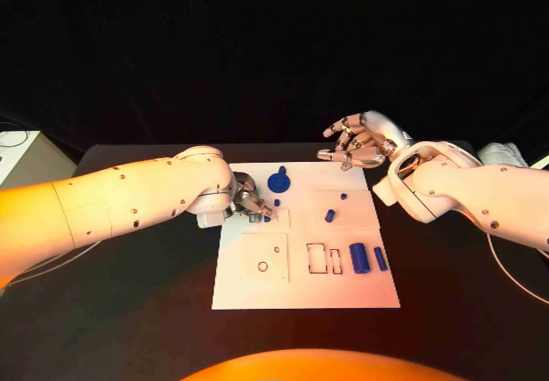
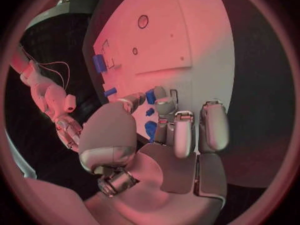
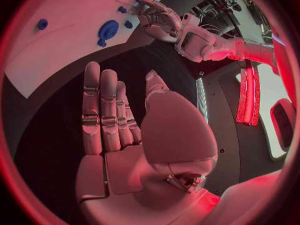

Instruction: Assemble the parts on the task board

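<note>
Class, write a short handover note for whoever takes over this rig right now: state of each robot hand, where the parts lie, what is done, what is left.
Left robot hand: low at the left edge of the task board, fingertips above a small blue part.
Right robot hand: raised beyond the board's far right corner, fingers apart, holding nothing.
Parts: round blue part near the far edge; small blue piece mid-board; two blue cylinders side by side near the right edge.
Done: cannot tell whether any part is seated yet.
Left: rectangular slots and the round hole look unfilled; the parts probably go there.
</note>
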